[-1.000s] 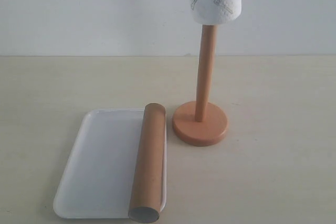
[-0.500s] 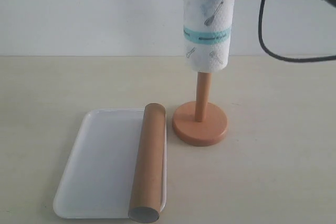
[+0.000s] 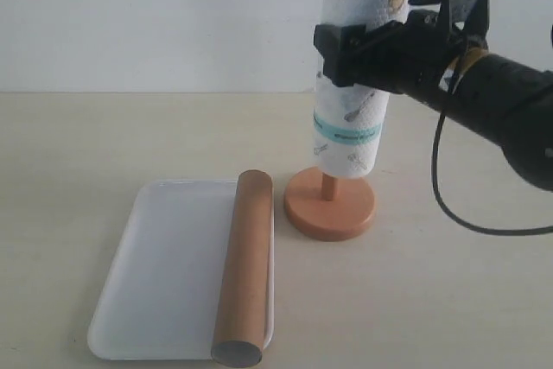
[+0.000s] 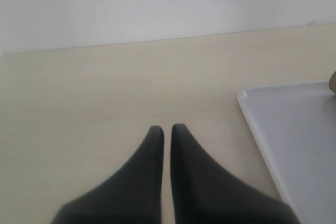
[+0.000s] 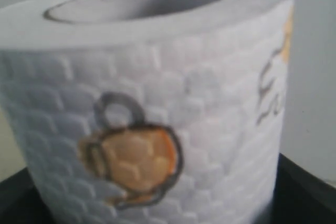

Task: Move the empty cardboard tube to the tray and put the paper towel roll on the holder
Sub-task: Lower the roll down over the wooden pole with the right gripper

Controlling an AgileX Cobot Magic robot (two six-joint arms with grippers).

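Nearest, the empty cardboard tube (image 3: 244, 270) lay lengthwise along the right side of the tray (image 3: 164, 274), so that half of the task looked done. The left tool (image 4: 166, 132), seen only in its wrist view, hung over the bare surface (image 3: 467, 300) beside the tray's edge, pressed together and holding nothing. Farther back and right, the holder (image 3: 330, 206) stood upright with the paper towel roll (image 3: 350, 131) threaded over its post. A short piece of post showed between roll and disc base. The right tool (image 3: 361, 51) clasped the roll's upper half, jaws spread wide on it. The roll probably wanted lowering straight and plumb so the core would not bind, with release only once it was seated.
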